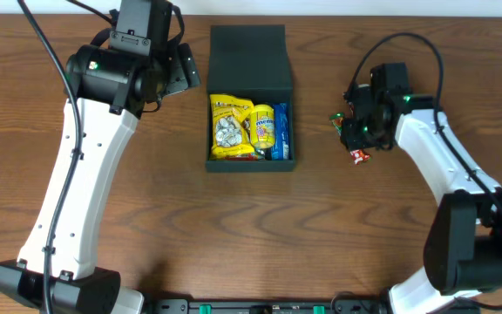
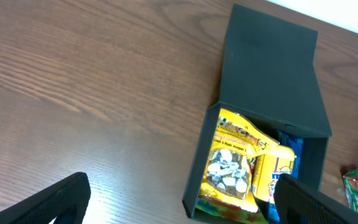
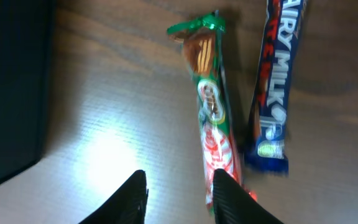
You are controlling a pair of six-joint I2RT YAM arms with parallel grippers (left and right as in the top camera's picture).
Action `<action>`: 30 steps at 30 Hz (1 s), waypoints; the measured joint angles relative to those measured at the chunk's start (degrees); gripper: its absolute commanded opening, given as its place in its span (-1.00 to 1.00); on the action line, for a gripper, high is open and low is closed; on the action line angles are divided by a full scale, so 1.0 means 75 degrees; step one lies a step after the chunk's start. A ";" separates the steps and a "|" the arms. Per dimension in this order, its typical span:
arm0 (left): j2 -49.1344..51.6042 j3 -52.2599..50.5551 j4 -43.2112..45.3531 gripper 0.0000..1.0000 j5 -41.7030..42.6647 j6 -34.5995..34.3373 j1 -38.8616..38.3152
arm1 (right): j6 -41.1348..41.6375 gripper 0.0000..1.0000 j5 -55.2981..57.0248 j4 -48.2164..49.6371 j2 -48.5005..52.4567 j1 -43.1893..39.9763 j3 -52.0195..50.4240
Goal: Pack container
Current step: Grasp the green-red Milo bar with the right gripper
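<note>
Your container (image 1: 247,52) sits mid-table, lid flapped back, yellow packets (image 1: 231,126) inside. To its right lie a green-red bar (image 3: 211,112) and a blue chocolate bar (image 3: 272,81). Your right gripper (image 3: 179,196) hovers low over the green-red bar, jaws narrowly apart and empty. Your left gripper (image 2: 180,183) hangs spread wide just left of the container.

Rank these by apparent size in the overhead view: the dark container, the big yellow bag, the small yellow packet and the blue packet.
1. container
2. big yellow bag
3. small yellow packet
4. blue packet
The blue packet is partly hidden, so third and fourth are unsure.
</note>
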 measured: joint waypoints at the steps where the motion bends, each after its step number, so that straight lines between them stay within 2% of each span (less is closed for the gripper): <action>1: 0.0000 0.0000 -0.0006 0.91 0.0003 0.0000 -0.0003 | -0.0058 -0.38 0.0029 0.0242 0.0000 0.0006 -0.0184; 10: 0.0006 0.0000 -0.0009 0.91 0.0087 0.0000 -0.0020 | -0.0227 -0.41 0.0551 0.1207 0.0000 0.0006 -0.1072; 17: 0.0003 0.0000 -0.0006 0.91 0.0087 0.0000 -0.0020 | -0.0236 -0.49 0.0796 0.1682 0.0000 0.0006 -0.1189; 30: 0.0003 0.0000 -0.0003 0.91 0.0087 0.0000 -0.0020 | -0.0236 -0.49 0.0921 0.2014 0.0152 0.0006 -0.1332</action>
